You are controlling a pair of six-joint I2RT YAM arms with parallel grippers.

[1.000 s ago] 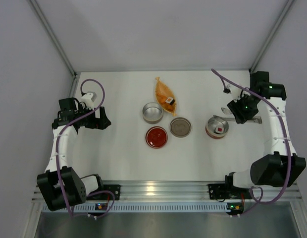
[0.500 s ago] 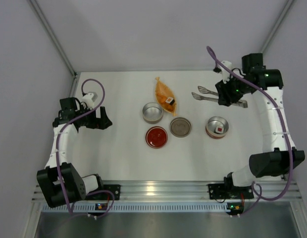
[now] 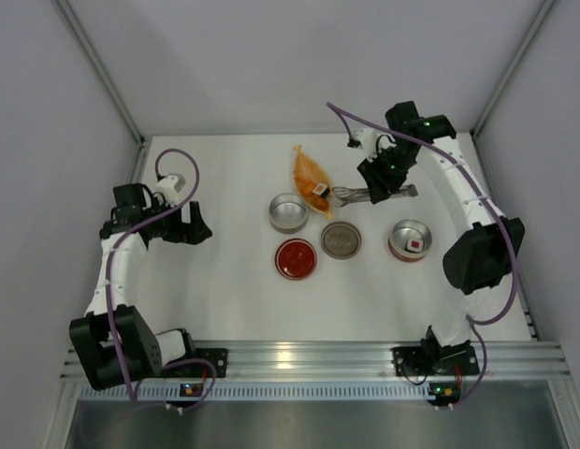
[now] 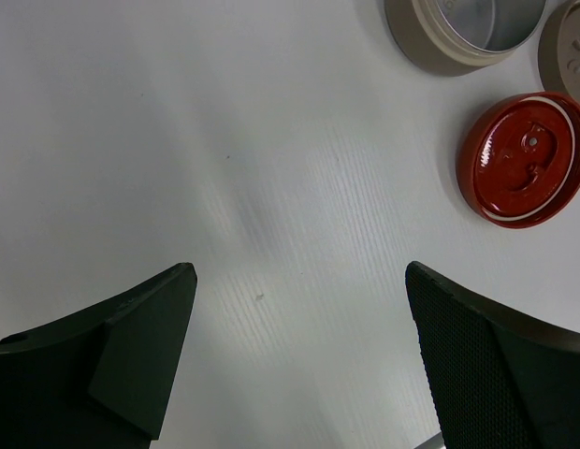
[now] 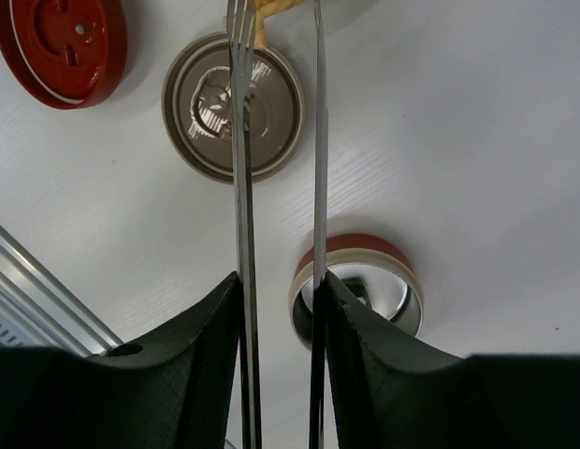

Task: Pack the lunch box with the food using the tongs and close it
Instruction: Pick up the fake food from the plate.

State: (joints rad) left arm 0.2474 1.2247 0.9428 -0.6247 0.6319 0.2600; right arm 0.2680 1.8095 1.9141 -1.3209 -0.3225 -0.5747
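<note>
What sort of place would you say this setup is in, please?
Probably a robotics lab test cell, not a kitchen: a white tabletop boxed in by plain grey panel walls, with a ribbed aluminium rail along its near edge.

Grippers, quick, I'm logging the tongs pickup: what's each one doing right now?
Left gripper: open, holding nothing.
Right gripper: shut on the tongs.

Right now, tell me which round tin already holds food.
The red-based tin, right of the grey lid, holds one cube; the other tin, beside the orange dish, is empty.
</note>
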